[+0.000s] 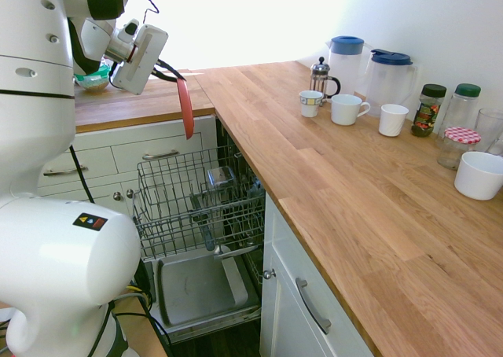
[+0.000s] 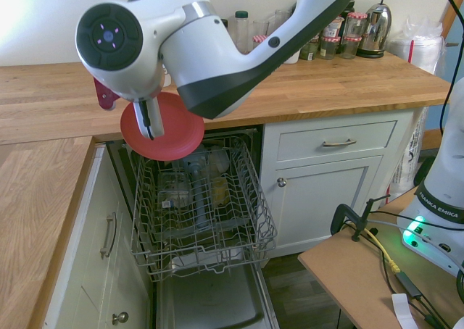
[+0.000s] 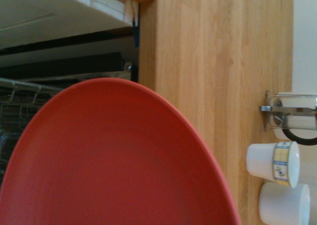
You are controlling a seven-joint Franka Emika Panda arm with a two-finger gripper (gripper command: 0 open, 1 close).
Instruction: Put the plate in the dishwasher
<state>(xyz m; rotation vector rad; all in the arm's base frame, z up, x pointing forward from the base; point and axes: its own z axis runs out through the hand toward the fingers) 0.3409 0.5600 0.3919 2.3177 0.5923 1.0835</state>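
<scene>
The coral-red plate (image 1: 185,109) hangs on edge, held by its rim in my shut gripper (image 1: 178,79). It hovers above the back part of the pulled-out grey wire rack (image 1: 196,204) of the dishwasher, whose metal door (image 1: 196,290) lies folded down. From the other side the plate (image 2: 165,128) shows its round face, with the gripper (image 2: 150,120) clamped over its edge just above the rack (image 2: 206,213). In the wrist view the plate (image 3: 114,160) fills the lower picture.
White mugs (image 1: 347,108), a French press (image 1: 321,77), two pitchers (image 1: 389,77) and jars (image 1: 428,109) stand on the wooden counter (image 1: 338,192). A green bowl (image 1: 94,79) sits behind the arm. A small cutlery basket (image 1: 221,176) is in the rack. White cabinets flank the dishwasher.
</scene>
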